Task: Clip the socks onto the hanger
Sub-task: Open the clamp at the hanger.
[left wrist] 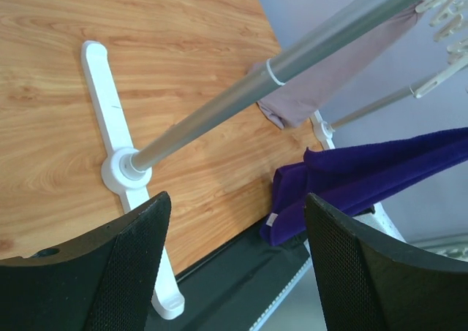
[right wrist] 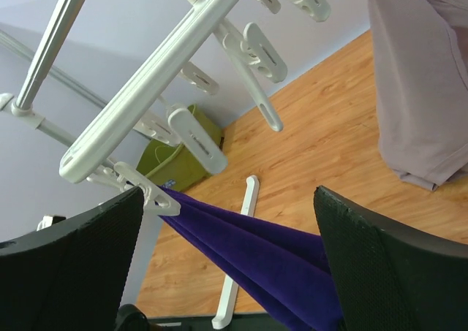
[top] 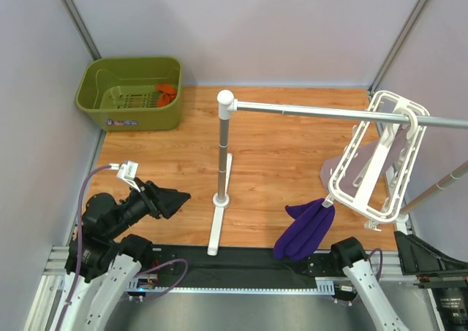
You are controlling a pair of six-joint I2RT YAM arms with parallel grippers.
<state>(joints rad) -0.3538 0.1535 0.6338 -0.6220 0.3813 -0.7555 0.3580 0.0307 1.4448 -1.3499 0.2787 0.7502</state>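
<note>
An orange-red sock (top: 167,91) lies in the green basket (top: 102,104) at the far left; I cannot tell whether it is one sock or two. The white clip hanger (top: 376,156) hangs tilted from the silver rail (top: 314,112) at the right, and it shows from below in the right wrist view (right wrist: 157,75). My left gripper (top: 172,198) is open and empty, well above the table at the near left (left wrist: 238,196). My right gripper (right wrist: 228,193) is open and empty, under the hanger, by the near right edge (top: 413,247).
A dark purple cloth (top: 306,229) hangs from a hanger clip (right wrist: 150,196) and also shows in the left wrist view (left wrist: 365,174). A pale lilac cloth (top: 349,163) hangs behind the frame. The rail's grey post (top: 223,148) and white foot (top: 219,214) stand mid-table.
</note>
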